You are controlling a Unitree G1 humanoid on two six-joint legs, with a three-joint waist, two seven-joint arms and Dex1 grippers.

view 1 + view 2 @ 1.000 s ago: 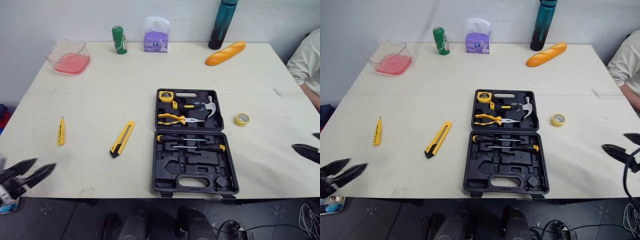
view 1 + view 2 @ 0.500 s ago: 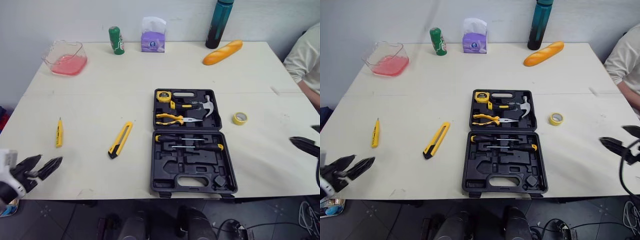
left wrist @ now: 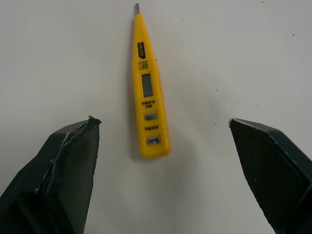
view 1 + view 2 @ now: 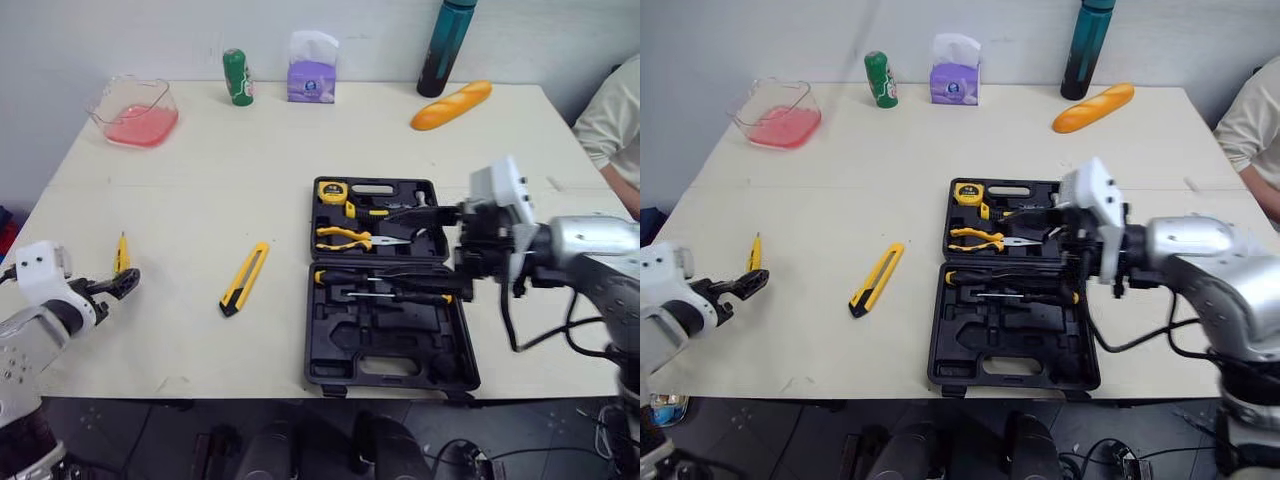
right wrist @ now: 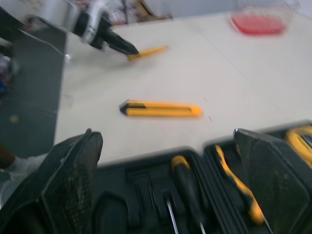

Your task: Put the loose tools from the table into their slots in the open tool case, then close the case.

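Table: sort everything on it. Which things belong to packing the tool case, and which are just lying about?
Belong to the job: tool case, yellow tester pen, yellow utility knife.

Lying about: clear tub with pink contents, green can, tissue pack, teal bottle, bread loaf.

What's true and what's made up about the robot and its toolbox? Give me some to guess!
1. The tool case is open. True.
2. The yellow knife is inside the case. False: it lies on the table, to the left of the case.
3. The left gripper is squeezing the yellow pen. False: its fingers are open and the pen lies on the table, not gripped.
4. The right gripper is open, above the case. True.
5. The bread is at the table's near edge. False: it is at the far side, next to the tall bottle.
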